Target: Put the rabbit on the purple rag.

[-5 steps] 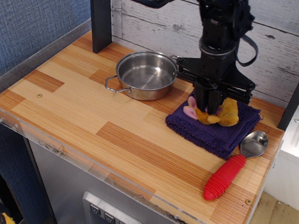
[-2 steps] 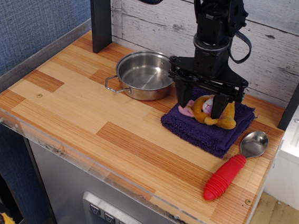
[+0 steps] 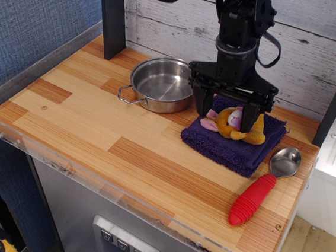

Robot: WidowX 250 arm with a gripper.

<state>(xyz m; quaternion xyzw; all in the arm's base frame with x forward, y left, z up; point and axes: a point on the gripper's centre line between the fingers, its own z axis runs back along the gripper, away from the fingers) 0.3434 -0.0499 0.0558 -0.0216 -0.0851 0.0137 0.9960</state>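
The placing step is judged to be all but done: the rabbit [image 3: 235, 124] is lying on its side on the purple rag [image 3: 233, 143], near the rag's back half, and is not being pinched by anything. The gripper [image 3: 224, 112] is being held spread wide, its two fingers standing either side of the toy, one by the pink ears and one by the orange body, with the tips low around it. A straight lift clear is judged to be what the next move is calling for, without the toy being snagged or the rag being dragged across the worktop [image 3: 125, 140]
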